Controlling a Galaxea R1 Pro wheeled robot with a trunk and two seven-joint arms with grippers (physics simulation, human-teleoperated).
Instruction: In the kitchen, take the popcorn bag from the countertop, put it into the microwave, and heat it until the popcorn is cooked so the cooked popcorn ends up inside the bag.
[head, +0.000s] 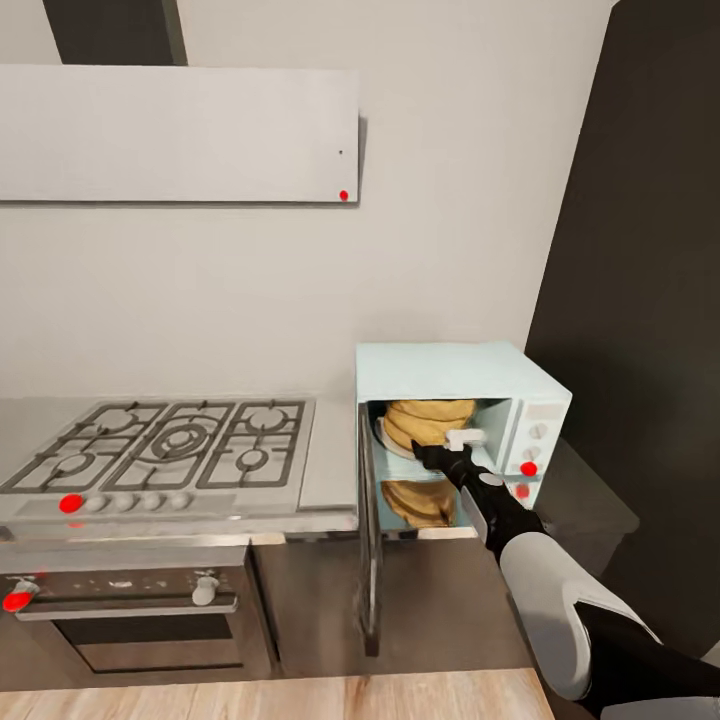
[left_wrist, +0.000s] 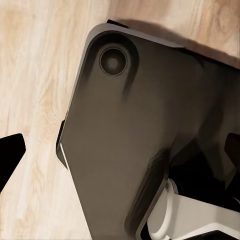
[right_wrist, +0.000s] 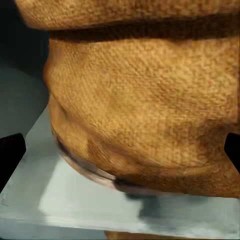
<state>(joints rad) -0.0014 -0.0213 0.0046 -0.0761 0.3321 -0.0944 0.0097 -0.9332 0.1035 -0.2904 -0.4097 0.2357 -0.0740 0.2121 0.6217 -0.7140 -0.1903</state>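
Observation:
The pale-blue microwave (head: 455, 372) stands on the dark glossy countertop (head: 590, 510), its door (head: 368, 530) swung wide open to the left. The tan-brown popcorn bag (head: 430, 420) lies tilted inside the cavity, and the countertop mirrors it below. My right gripper (head: 442, 448) reaches into the opening right at the bag. Up close, the woven bag (right_wrist: 145, 115) rests on the pale cavity floor, spanning the space ahead of the open right gripper (right_wrist: 120, 152). The popcorn itself is hidden. My left gripper (left_wrist: 120, 150) is open and hangs over the robot's dark base.
A steel gas hob (head: 170, 445) with a built-in oven (head: 130, 610) below sits left of the microwave. A pale hood (head: 180, 130) hangs on the wall above. A tall dark cabinet (head: 640, 300) stands close at the right. Wood plank floor (head: 300, 695) lies in front.

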